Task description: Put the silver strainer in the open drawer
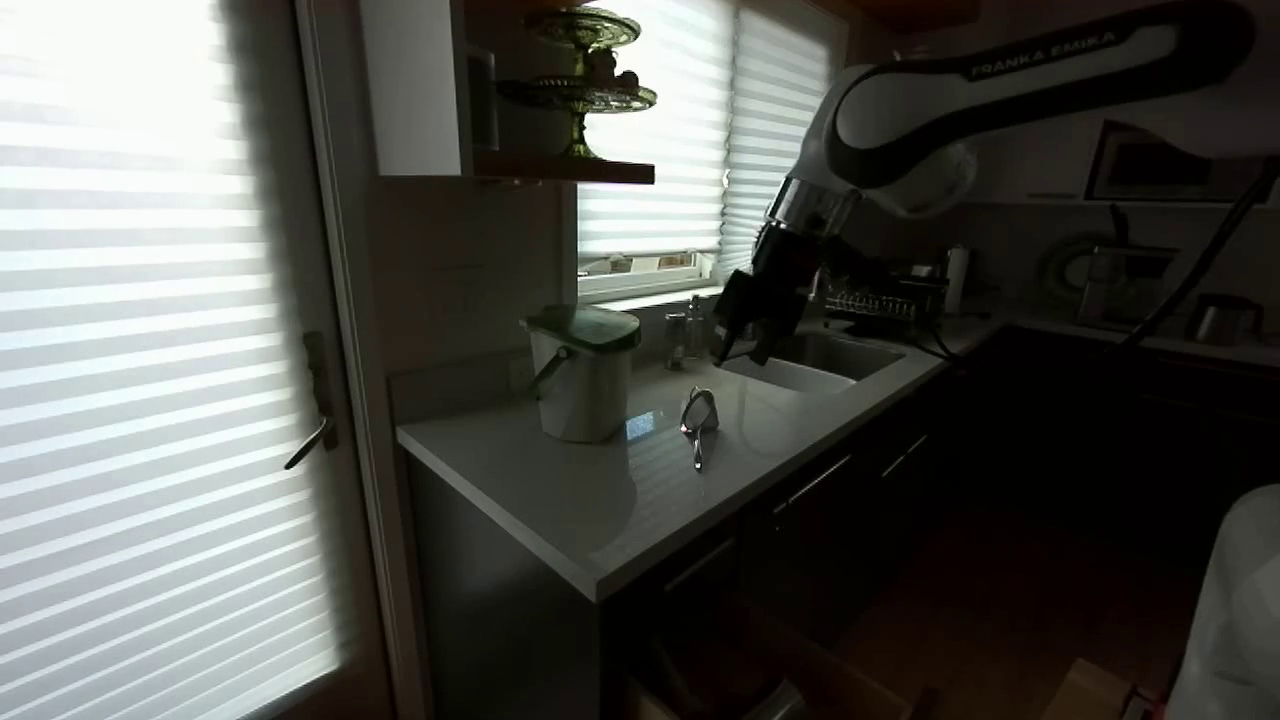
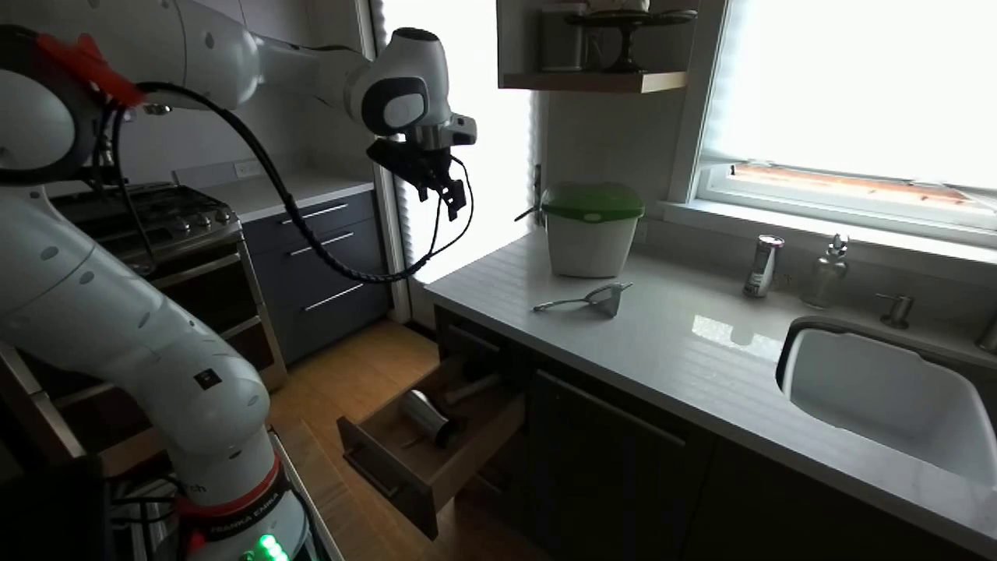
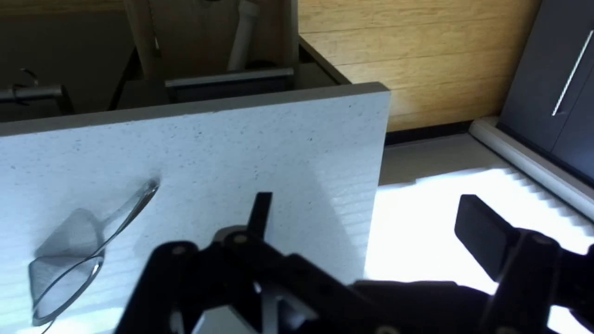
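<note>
The silver strainer lies on the light countertop in both exterior views (image 1: 699, 412) (image 2: 607, 301), its handle toward the front edge. In the wrist view the strainer (image 3: 65, 283) is at the lower left, outside the fingers. My gripper (image 3: 366, 199) is open and empty. It hangs well above the counter, apart from the strainer, and also shows in both exterior views (image 1: 741, 352) (image 2: 442, 204). The open drawer (image 2: 389, 474) sticks out below the counter and holds a silver cylindrical object (image 2: 426, 414) and a pale handled item (image 2: 473, 388). The drawer (image 3: 291, 35) shows partly in the wrist view.
A white container with a green lid (image 2: 590, 241) stands behind the strainer. A can (image 2: 763, 266), a soap bottle (image 2: 826, 276) and a sink (image 2: 888, 389) are along the counter. A wooden shelf (image 2: 592, 81) is above. The counter's front edge (image 3: 209, 106) overhangs the drawer's back part.
</note>
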Motion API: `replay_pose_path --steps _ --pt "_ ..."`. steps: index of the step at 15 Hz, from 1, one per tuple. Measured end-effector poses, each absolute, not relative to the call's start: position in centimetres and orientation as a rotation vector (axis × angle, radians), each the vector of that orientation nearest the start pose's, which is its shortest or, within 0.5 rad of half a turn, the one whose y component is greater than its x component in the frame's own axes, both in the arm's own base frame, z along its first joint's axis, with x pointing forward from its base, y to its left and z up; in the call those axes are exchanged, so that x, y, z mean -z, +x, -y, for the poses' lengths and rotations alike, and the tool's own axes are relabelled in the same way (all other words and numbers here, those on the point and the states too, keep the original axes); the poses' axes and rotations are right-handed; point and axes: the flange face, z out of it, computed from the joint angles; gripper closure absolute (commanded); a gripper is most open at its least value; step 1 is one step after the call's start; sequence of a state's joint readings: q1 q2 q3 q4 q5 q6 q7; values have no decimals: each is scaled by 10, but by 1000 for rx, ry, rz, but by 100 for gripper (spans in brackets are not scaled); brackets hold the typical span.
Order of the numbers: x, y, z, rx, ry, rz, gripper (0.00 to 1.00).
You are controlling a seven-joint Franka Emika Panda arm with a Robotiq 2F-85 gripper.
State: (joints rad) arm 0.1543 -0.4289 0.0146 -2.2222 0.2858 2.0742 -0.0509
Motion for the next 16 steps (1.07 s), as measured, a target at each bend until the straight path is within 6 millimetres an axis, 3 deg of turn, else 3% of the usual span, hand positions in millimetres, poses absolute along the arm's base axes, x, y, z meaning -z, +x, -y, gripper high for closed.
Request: replay_pose_path --steps 4,8,10,16 --pt "-556 478 -13 509 -2830 -45 0" --pt "-517 507 46 558 -2844 -258 0" --pt "-495 521 62 579 -2847 -323 0" --pt "-428 554 80 555 -2794 -479 0"
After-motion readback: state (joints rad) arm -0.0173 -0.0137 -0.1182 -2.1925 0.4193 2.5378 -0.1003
